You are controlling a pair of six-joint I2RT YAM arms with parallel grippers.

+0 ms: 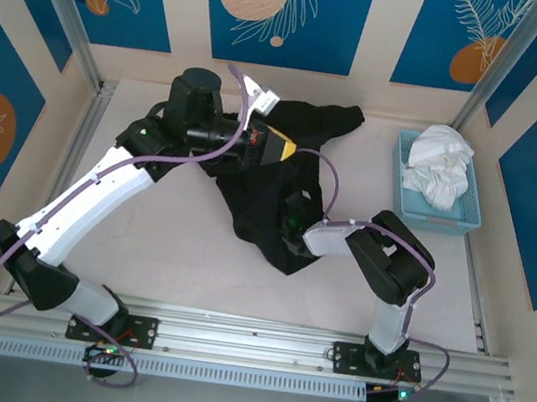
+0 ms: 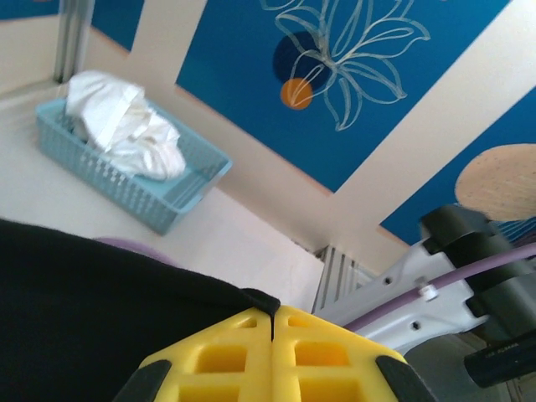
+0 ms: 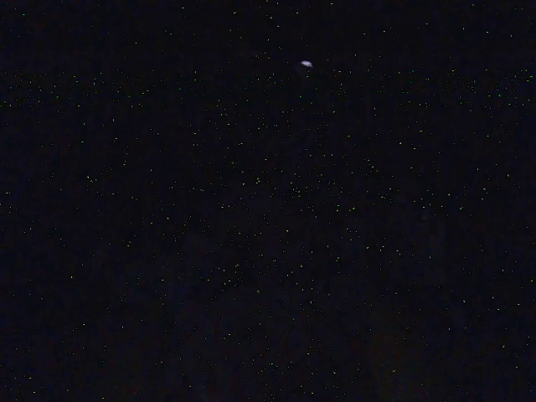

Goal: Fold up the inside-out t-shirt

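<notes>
Nearest, the right tool (image 1: 294, 223) sits in the black inside-out t-shirt (image 1: 259, 210) heaped on the surface (image 1: 172, 237); released or gripping, I cannot tell. Farther back, the left tool (image 2: 273, 322) is clenched, seemingly on the shirt's raised edge. Far right, a blue basket (image 1: 438, 219) holds a white garment (image 1: 438, 164).

Top view evenly bright; right wrist view black (speckled noise).

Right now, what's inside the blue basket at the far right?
A crumpled white cloth garment fills most of the blue basket, piled above its rim. Bare basket floor shows at the near end. Anything under the cloth is covered.
</notes>
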